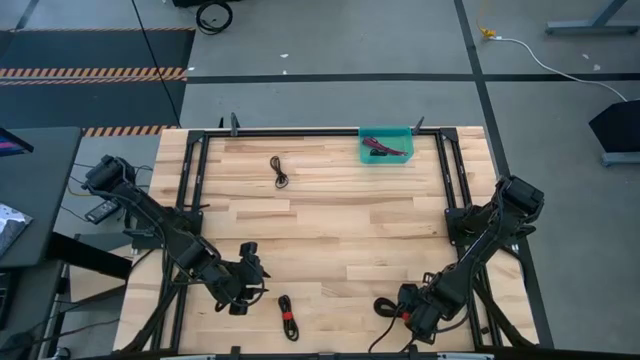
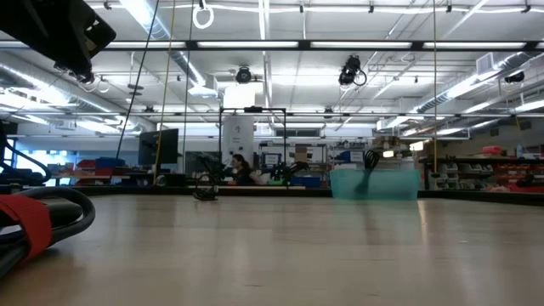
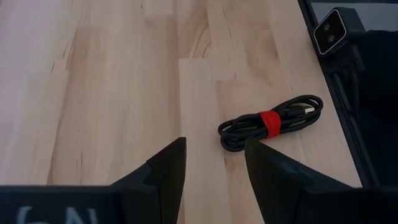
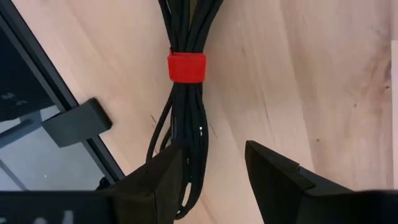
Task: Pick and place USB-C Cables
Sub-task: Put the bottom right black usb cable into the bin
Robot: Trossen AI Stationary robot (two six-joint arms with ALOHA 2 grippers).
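Two black cable bundles with red ties lie flat near the table's near edge. One lies ahead of my left gripper, which is open and apart from it; the low view shows it close up. The other has one end between the open fingers of my right gripper, its red tie farther out. A third black bundle lies near the far edge. A maroon-pink bundle sits in the teal bin. My right gripper comes down over the end of the black bundle, its fingers along the bundle's length. The strands run close beside one finger, which overlaps them in the wrist view. I cannot tell whether it touches. The bundle lies flat on the table.
A black metal frame runs along the table's left, far and right sides, and its rail passes close to the right gripper. A small camera stands at the near edge. The teal bin stands at the far edge.
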